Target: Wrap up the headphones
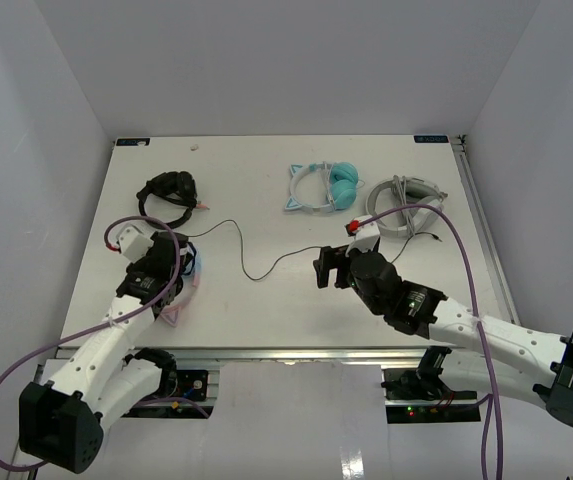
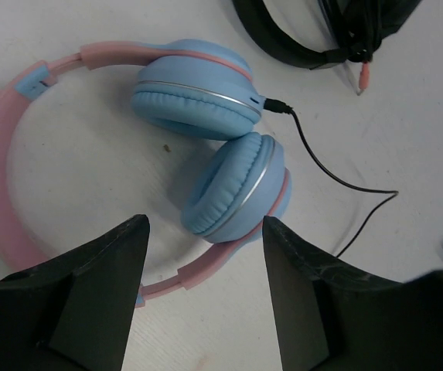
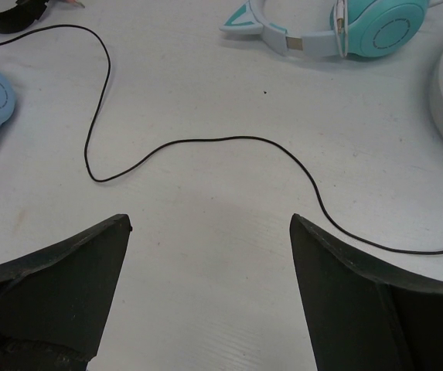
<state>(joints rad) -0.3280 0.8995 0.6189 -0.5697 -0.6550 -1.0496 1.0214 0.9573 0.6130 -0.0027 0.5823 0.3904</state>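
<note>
Headphones (image 2: 194, 100) with a pink band and light blue ear cups lie flat on the table (image 3: 206, 301), the two cups close together. Everything else is placed from them. The left gripper (image 2: 204, 224) hangs right above them, jaws apart on either side of the lower cup (image 2: 233, 189) and gripping nothing; whether a finger touches the cup I cannot tell. The thin black cable (image 3: 206, 140) is plugged into the upper cup and trails away from the headphones in loose bends. It passes under the right gripper (image 3: 209, 220), which hovers well apart from the headphones with jaws wide and empty. A black headset (image 2: 298, 39) lies just beyond the headphones, and a teal headset (image 3: 360, 27) sits much farther off, past the cable.

No turn of cable lies around the band or cups, so the wrapping looks not yet begun. The step in hand seems to be steadying the headphones with the left gripper while the right goes for the cable. The next move likely calls for a firm hold on the cup or band. The right gripper must then pinch a thin cable lying flat on the table and carry it back around the headphones without tugging the plug.
</note>
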